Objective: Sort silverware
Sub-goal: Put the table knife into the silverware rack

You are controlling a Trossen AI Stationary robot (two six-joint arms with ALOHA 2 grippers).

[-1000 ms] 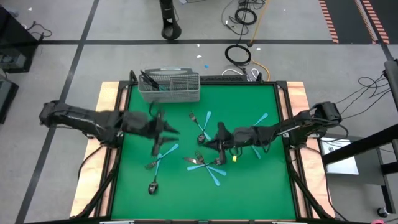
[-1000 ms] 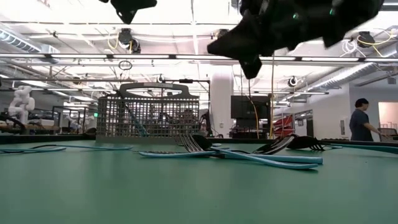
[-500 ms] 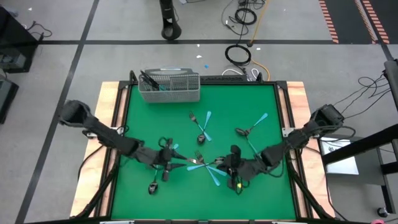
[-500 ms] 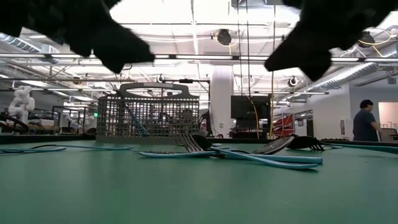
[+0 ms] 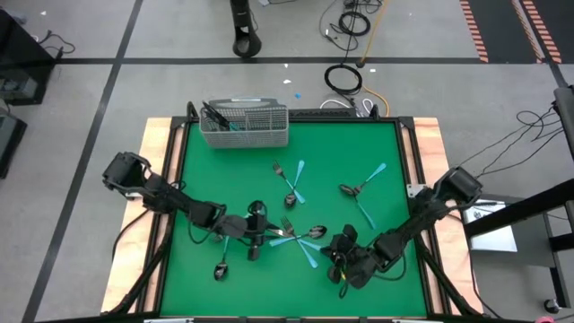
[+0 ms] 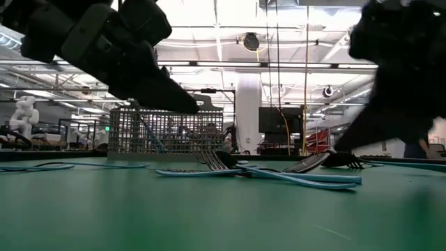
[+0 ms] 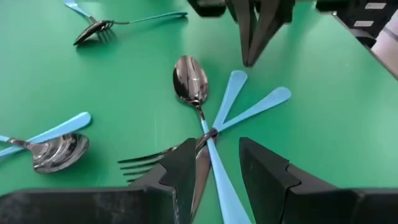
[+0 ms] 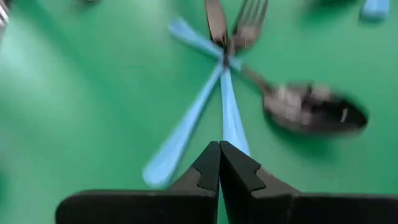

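Green table (image 5: 377, 144): silverware (image 7: 208, 134) before left claw (image 7: 214, 171)

Our green table (image 5: 377, 144) with forks and spoons on it

We see a wire basket (image 5: 244, 126) at the far edge. Blue-handled forks and spoons (image 5: 300, 242) lie crossed in a pile near the middle. More pairs (image 5: 289, 182) lie apart.

Grey floor (image 5: 81, 99), bright ceiling lights (image 6: 209, 10)
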